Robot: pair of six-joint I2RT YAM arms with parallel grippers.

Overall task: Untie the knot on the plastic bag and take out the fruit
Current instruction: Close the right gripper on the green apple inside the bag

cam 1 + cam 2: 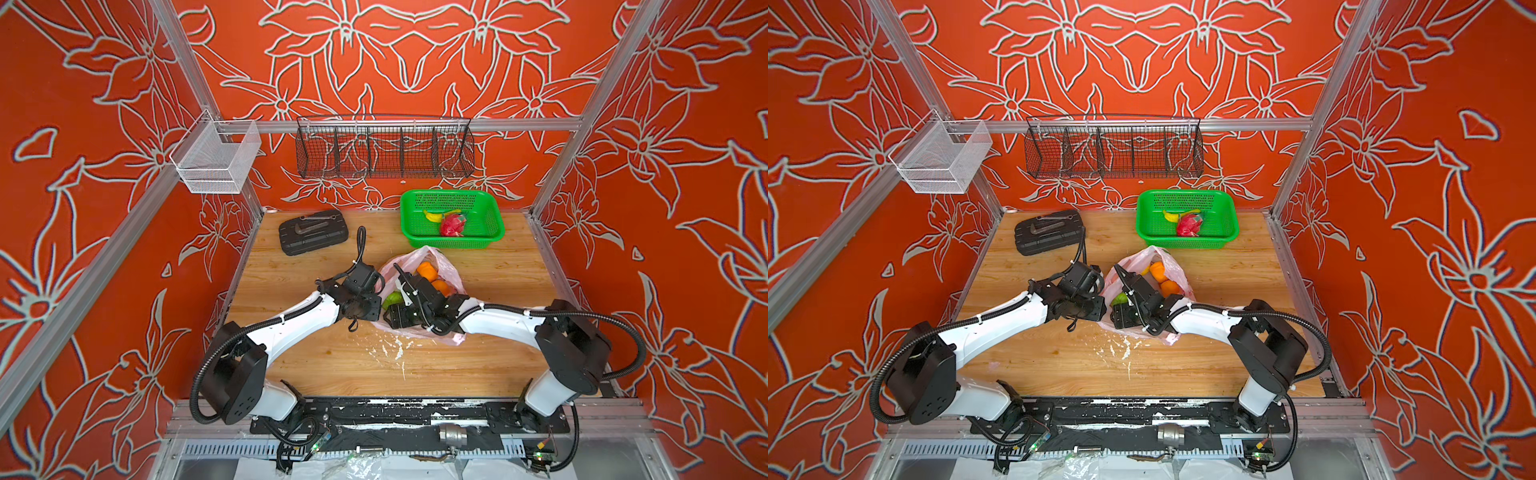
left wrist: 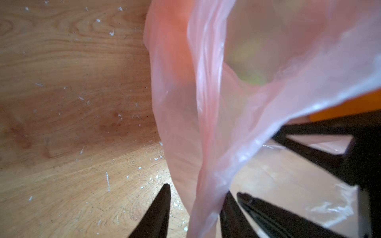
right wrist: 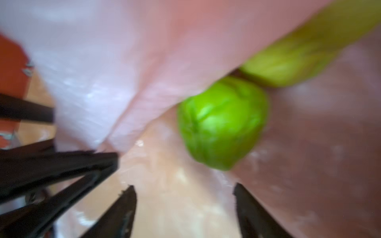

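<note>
The pale-pink plastic bag (image 1: 415, 257) lies mid-table with its mouth open; no knot shows. Inside it I see two oranges (image 1: 427, 271) (image 1: 1170, 287) and a green fruit (image 1: 392, 299), which also shows in the right wrist view (image 3: 222, 123) beside a yellow-green fruit (image 3: 288, 61). My right gripper (image 3: 185, 195) is open inside the bag, a short way from the green fruit. At the bag's left edge my left gripper (image 2: 196, 206) is open around a bunched strip of the bag (image 2: 208, 185). The strip lies against one finger, clear of the other. A dragon fruit (image 1: 453, 226) lies in the green basket (image 1: 453, 244).
A yellow banana (image 1: 432, 216) shares the green basket at the back right. A black tool tray (image 1: 313, 237) lies at the back left. A black wire rack (image 1: 384, 151) hangs on the rear rail and a white mesh bin (image 1: 216, 162) on the left side rail. White flecks (image 1: 395, 349) dot the wood.
</note>
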